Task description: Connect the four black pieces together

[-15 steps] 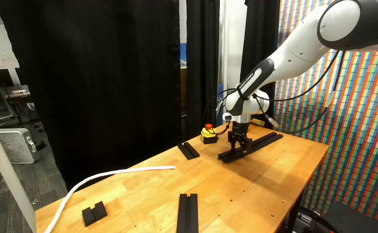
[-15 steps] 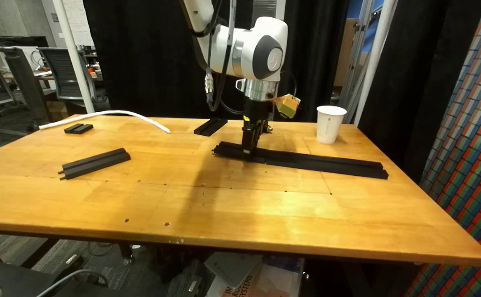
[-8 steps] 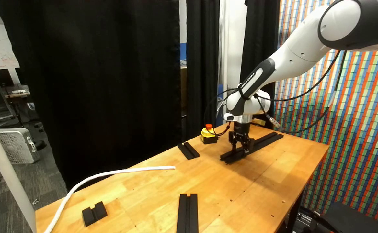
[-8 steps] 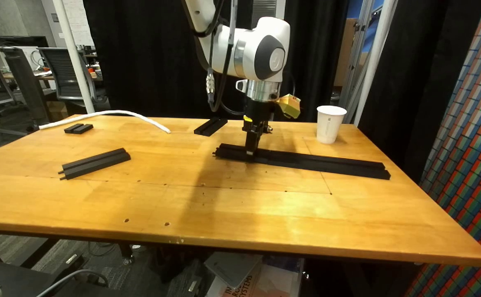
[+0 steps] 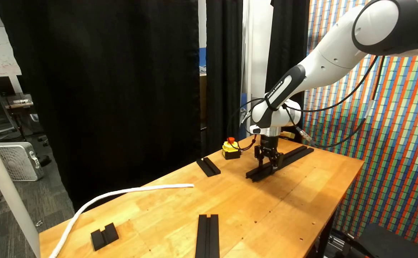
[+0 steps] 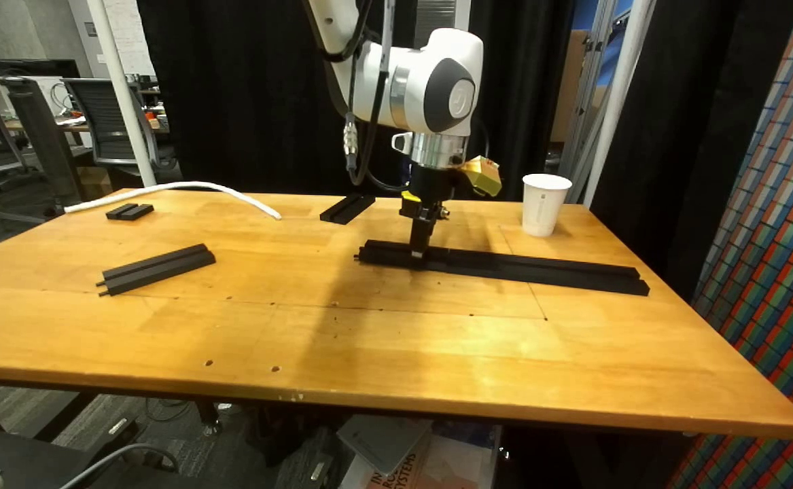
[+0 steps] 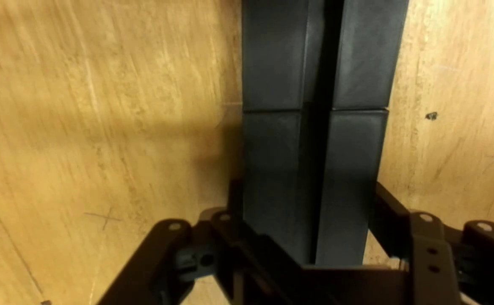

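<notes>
In an exterior view, clenched on the end bar (image 5: pixel 264 172) with the hand (image 5: pixel 268 167); over the past second, slid slightly along the counter (image 5: pixel 173 208) toward the edge by the coloured wall (image 5: pixel 380 107). In an exterior view, shifted the same way with the whole strip (image 6: pixel 545 272), now a little nearer the wall-side edge, with pins (image 6: pixel 357 257) bare at the trailing end; no shift of the loose bar (image 6: pixel 160 272), well apart toward the opposite edge. In the wrist view, pinching the end bar from both sides, in line with the next bar (image 7: pixel 272 55) across a thin seam (image 7: pixel 272 111); impossible to tell how fully seated. Probably pressing the joint home; judging by everything moving together, perhaps near done, or merely driving the strip edgeward without tightening. Afterwards, apparently, still to mate the loose bar with the bare pins.
</notes>
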Controlling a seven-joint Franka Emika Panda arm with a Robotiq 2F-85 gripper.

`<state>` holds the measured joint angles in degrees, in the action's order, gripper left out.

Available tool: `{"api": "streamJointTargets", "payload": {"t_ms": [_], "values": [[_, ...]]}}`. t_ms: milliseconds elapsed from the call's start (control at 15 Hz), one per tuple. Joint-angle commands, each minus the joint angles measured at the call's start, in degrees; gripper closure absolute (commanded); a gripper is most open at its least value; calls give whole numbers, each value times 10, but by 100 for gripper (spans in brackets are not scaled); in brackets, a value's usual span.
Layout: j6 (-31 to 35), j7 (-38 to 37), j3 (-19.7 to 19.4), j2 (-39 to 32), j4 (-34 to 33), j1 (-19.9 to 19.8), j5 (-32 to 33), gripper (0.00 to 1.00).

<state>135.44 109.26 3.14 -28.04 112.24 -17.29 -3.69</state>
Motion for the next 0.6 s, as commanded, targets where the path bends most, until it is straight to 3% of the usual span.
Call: {"api": "streamJointTargets", "payload": {"t_ms": [0, 533], "values": [[-8, 10, -11, 7, 12, 1, -7, 55], [-3, 15, -13, 8, 17, -1, -5, 55]]}}
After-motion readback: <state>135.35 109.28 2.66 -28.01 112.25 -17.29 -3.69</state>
